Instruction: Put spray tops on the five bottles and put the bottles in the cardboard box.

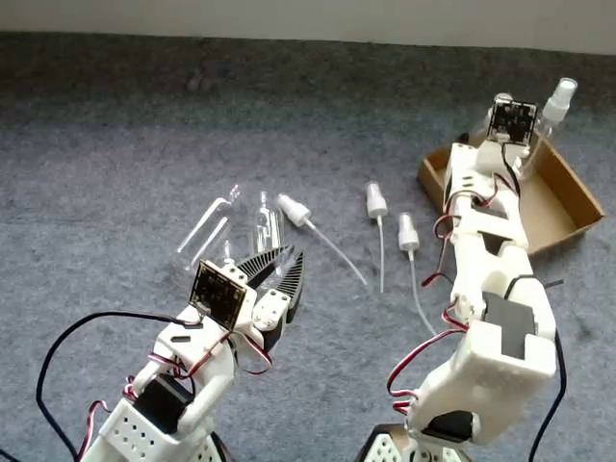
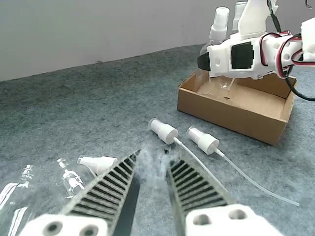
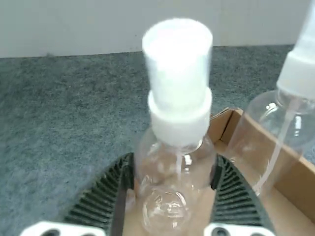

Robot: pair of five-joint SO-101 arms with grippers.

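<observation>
1. A grey, felt-like carpet (image 1: 115, 144) covers the work surface. Its short pile is mottled dark and light.
2. A plain pale wall (image 1: 289, 14) runs along the carpet's far edge and meets it in a straight line.
3. The light is soft and even, leaving only faint shadows on the carpet.

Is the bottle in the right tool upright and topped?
Upright, topped: a white spray top sits on the bottle, which the right tool grips at the cardboard box.

Held bottle (image 3: 174, 196) base cut off, cardboard box (image 1: 568, 207) partly behind right arm (image 1: 491, 241)
</observation>
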